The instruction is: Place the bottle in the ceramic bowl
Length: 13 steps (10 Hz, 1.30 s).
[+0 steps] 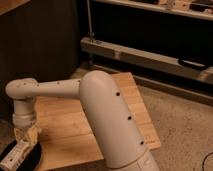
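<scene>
The white bottle (14,156) with dark label marks hangs tilted at the bottom left of the camera view. My gripper (24,141) sits at the end of the white arm's wrist (22,112), shut on the bottle's upper end. The glossy black ceramic bowl (33,156) lies right under and behind the bottle, at the wooden table's front left corner, partly cut off by the picture's edge. The bottle is over the bowl; whether it touches the bowl cannot be told.
The wooden slatted table (65,127) carries the bowl. My arm's large white link (107,120) crosses the table's middle. A dark cabinet wall stands behind, with a metal rail (145,55) at the right. Speckled floor (180,125) lies to the right.
</scene>
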Each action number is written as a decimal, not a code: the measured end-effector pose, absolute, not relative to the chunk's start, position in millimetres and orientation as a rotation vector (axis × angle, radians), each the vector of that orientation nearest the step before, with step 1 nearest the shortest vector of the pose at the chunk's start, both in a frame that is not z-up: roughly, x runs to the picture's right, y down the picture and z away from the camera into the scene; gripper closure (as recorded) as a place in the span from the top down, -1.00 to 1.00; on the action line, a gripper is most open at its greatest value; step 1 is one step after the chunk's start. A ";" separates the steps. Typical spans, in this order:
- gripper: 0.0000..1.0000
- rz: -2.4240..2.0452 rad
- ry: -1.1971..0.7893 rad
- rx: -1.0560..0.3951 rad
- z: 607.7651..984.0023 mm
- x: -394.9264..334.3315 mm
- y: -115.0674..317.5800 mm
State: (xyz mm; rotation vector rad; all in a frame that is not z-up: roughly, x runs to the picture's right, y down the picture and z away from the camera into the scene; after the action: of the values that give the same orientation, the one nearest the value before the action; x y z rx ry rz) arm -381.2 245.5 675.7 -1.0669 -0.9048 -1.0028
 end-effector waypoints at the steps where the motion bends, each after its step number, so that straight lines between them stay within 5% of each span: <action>1: -0.62 -1.016 -0.898 -1.078 677.6 -381.6 250.3; 5: 0.16 -1.044 -0.865 -1.098 680.9 -381.7 263.4; 13: 0.18 -1.041 -0.865 -1.097 681.1 -381.8 263.1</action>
State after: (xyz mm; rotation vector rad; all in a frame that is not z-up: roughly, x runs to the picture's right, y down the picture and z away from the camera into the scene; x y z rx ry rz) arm -381.8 263.1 681.1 -1.0972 -0.8654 -1.0414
